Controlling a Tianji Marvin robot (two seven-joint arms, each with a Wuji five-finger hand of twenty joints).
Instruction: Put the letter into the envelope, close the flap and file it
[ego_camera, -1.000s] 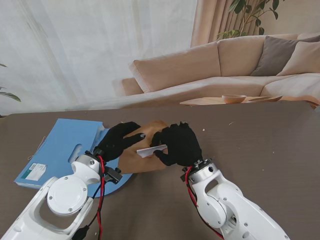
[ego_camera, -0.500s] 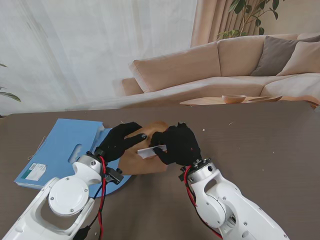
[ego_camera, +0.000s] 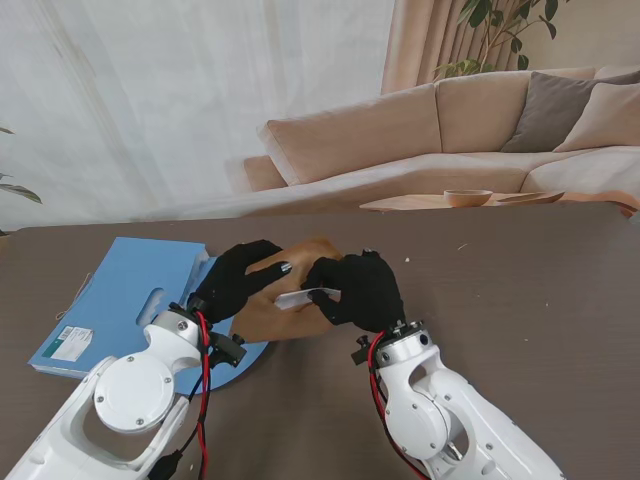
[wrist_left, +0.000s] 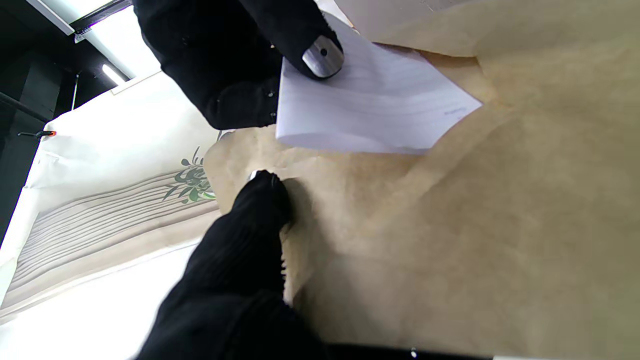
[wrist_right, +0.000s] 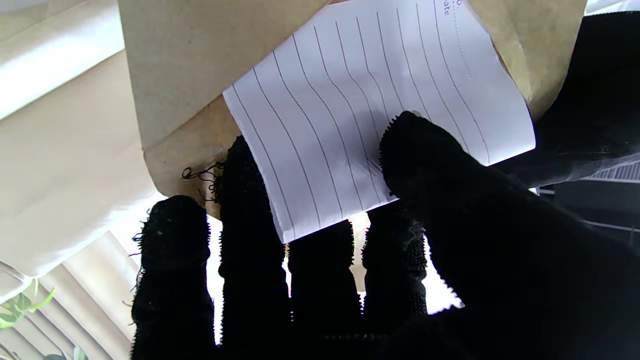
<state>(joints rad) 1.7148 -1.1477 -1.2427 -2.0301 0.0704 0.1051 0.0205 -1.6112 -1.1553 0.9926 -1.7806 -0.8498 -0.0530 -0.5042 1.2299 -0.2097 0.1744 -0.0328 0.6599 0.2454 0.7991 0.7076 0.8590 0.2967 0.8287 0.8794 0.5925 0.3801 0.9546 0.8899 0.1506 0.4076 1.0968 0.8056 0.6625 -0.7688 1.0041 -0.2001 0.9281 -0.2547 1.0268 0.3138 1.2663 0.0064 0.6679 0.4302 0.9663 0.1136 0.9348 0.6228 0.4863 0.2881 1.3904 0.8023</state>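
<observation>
Right hand (ego_camera: 358, 288) has the letter (ego_camera: 300, 297) pinched: the wrist view shows the gloved thumb (wrist_right: 425, 150) pressing on the lined face of the sheet while the other fingers (wrist_right: 320, 270) back it from behind, the paper sandwiched between them. The letter's far corner is tucked under the brown paper of the envelope (ego_camera: 290, 280); the near edge, the one by the fingers, sticks out in the open.

Left hand (ego_camera: 238, 280) is on the envelope's other side, fingers curled and clamped on the envelope. In its wrist view one black finger (wrist_left: 260, 210) presses right at the envelope's rim, touching the brown paper (wrist_left: 450, 240), and the white sheet (wrist_left: 370, 110) pokes out of the envelope's mouth, with a right-hand fingertip (wrist_left: 322, 55) resting on the sheet's corner.

From the stand's view the envelope sits between the two hands, raised at its far end; whether its near edge rests on the table (ego_camera: 520, 290) I can't tell. The letter shows as a thin white strip at the envelope's right edge, just against the right hand's fingers. The blue folder (ego_camera: 125, 300) lies flat to the envelope's left, partly under the left wrist, with a small white label (ego_camera: 72, 343) on its near corner. The envelope's flap can be made out in the left wrist view.
</observation>
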